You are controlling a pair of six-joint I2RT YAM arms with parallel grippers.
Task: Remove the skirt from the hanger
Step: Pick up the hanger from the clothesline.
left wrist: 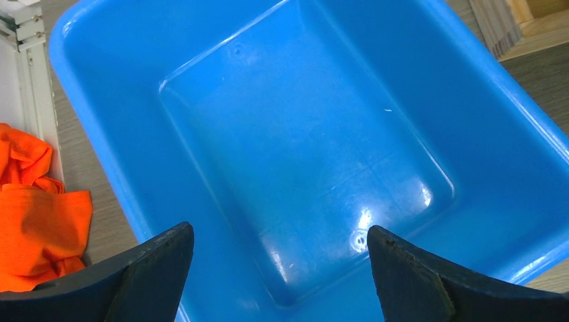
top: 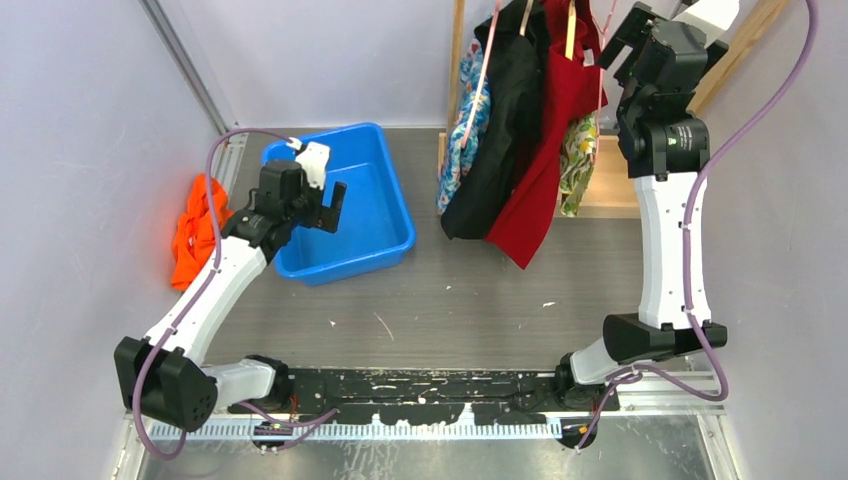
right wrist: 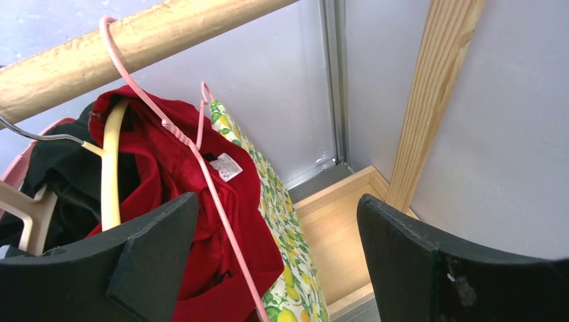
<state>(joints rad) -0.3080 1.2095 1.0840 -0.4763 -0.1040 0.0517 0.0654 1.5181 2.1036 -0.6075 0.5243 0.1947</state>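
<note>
Right end effector [right wrist: 276, 198], released, faces a red fabric garment [right wrist: 168, 154] on the round wooden rod [right wrist: 134, 40]; left end effector [left wrist: 280, 229], released, hangs over the blue plastic tub [left wrist: 107, 134] on grey worktop [top: 480, 290].

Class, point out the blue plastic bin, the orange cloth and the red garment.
Blue plastic bin [left wrist: 114, 121], left wrist view: inner wall.
Orange cloth [top: 192, 235], top view: middle.
Red garment [right wrist: 151, 168], right wrist view: upper part.

It looked like a robot lab, for a white left arm [top: 215, 285] and a white right arm [top: 665, 250] were bolted to a gray bench [top: 450, 295] between plain pale walls [top: 80, 150], beside a wooden rail [right wrist: 134, 37] of clothes [top: 545, 120] and a blue tub [top: 370, 220].
</note>
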